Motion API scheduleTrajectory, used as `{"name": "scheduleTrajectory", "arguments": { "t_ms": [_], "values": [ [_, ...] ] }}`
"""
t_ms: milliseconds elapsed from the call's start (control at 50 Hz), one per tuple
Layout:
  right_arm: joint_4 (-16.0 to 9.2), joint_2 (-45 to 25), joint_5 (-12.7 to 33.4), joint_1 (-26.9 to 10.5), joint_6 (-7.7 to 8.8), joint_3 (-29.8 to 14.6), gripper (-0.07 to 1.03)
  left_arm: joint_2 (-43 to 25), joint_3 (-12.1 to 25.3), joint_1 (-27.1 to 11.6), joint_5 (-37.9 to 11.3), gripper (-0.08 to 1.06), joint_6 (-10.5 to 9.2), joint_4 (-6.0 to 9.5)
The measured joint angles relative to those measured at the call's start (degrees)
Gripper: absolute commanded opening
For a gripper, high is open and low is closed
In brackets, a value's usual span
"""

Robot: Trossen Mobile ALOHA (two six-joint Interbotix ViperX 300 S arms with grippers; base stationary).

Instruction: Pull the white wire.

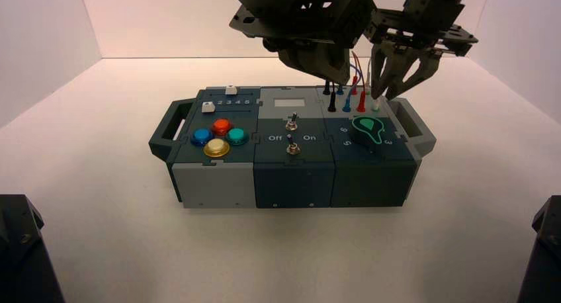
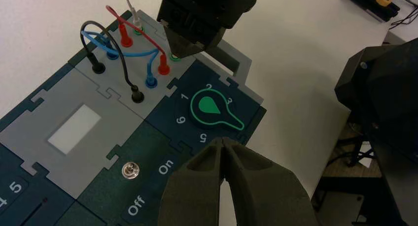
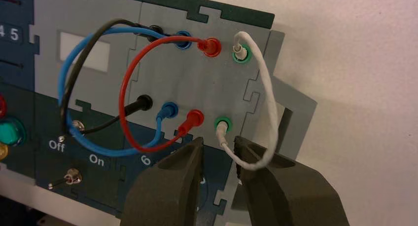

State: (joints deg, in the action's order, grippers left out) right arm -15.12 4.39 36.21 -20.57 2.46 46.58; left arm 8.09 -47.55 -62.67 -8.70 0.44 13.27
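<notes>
Coloured buttons (image 1: 221,126) sit at your box's left, beside sliders with a readable "4" and "5". Your left claw (image 2: 223,139), its tips together, hangs above the far middle; it looks to be waiting. "On" and "Off" mark the middle switches, and the dial (image 2: 209,106) near right carries 1, 2, 3, 5 and 6. No brand is readable. The white wire (image 3: 271,102) arches at the far right, both plugs seated in green-ringed sockets (image 3: 223,122). Your right claw (image 3: 218,139) stands there, tips apart beside the near plug. You seem to be lining up the grip; next, centre that plug, close, then pull.
</notes>
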Motion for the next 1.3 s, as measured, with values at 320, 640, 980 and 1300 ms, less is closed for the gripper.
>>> {"name": "scheduleTrajectory", "arguments": {
  "t_ms": [320, 640, 980, 1300],
  "values": [
    [0.00, -2.11, -0.44, -0.62, 0.00, -0.79, 0.24, 0.00, -0.18, 0.09, 0.00, -0.03, 0.00, 0.00],
    [0.00, -3.69, -0.35, -0.35, 0.00, -1.32, -0.03, 0.00, -0.18, 0.00, 0.09, -0.03, 0.00, 0.00],
    [0.62, -4.75, 1.41, -0.35, 0.00, -2.99, -0.03, -0.09, -0.18, 0.09, 0.35, -0.03, 0.00, -0.09],
    [1.58, -4.31, 2.99, -0.35, 0.00, -3.52, -0.03, -0.70, -0.18, 0.09, 0.44, -0.03, 0.00, 0.00]
  ]
}}
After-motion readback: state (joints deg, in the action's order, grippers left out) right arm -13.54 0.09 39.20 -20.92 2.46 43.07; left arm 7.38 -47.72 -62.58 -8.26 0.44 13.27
